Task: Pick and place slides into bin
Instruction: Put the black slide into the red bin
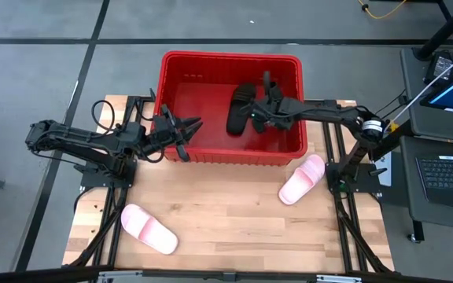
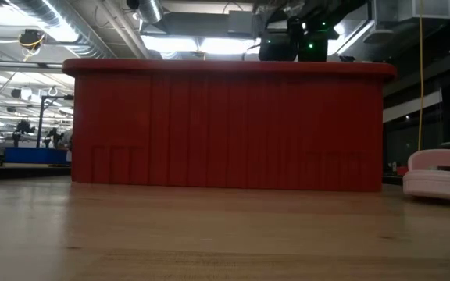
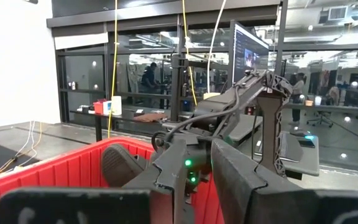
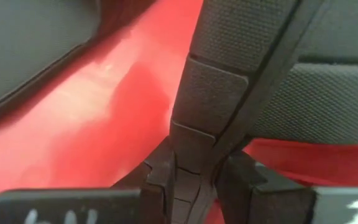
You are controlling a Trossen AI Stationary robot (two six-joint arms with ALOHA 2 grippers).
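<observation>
Low view, bin [image 2: 225, 129] wall hides contents, right jaws clenching black slide [image 1: 240, 106], left jaws' state unclear

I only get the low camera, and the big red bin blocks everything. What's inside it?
Observer: A black slide shows within the bin, and the right claw is shut on it.
Operator: I can see one pink slide beside the bin. Are there more?
Observer: Yes. A second pink slide lies on the table on the left arm's side, well apart from the bin.
</observation>
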